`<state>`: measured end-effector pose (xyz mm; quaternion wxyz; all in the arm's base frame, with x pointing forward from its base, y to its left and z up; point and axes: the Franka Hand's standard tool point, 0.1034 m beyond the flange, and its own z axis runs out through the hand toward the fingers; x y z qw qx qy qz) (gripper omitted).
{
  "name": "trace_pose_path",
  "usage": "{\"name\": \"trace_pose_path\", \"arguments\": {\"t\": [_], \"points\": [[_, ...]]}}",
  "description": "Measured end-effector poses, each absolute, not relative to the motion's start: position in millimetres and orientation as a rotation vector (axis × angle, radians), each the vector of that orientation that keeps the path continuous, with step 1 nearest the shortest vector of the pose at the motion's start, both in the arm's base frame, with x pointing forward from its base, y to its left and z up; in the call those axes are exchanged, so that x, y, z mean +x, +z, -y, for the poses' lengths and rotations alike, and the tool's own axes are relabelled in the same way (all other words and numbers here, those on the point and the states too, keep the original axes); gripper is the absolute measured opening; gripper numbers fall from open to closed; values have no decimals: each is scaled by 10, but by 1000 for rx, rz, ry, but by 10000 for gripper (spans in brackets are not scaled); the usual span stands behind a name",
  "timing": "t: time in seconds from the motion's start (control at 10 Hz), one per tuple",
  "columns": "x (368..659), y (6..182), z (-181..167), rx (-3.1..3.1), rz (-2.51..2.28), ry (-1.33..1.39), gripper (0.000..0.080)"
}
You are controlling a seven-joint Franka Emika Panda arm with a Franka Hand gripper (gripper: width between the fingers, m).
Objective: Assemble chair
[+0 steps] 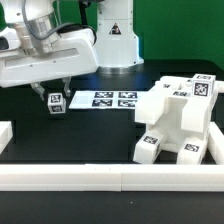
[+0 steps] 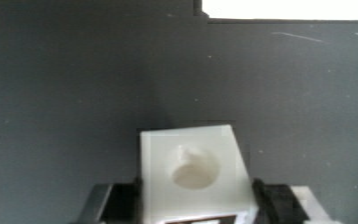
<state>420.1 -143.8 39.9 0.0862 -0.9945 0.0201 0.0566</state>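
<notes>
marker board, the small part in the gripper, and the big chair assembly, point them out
marker board [image 1: 105, 99], exterior view, white strip between its tags
small part [image 2: 194, 165], wrist view, its white face between the fingers
chair assembly [image 1: 178, 124], exterior view, front of the main white block

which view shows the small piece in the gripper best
The wrist view: the small white piece fills the foreground between the fingers, its round recess plain. The exterior view shows it only as a small tagged cube under the gripper.
</notes>
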Motion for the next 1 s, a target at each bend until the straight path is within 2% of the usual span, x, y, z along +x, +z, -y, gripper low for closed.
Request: {"name": "trace_pose_path", "arguments": {"t": [0.4, 1.0], "points": [[4153, 384, 1575, -3040, -88, -16, 281], [4039, 259, 1608, -3055, -120, -2, 281]]}}
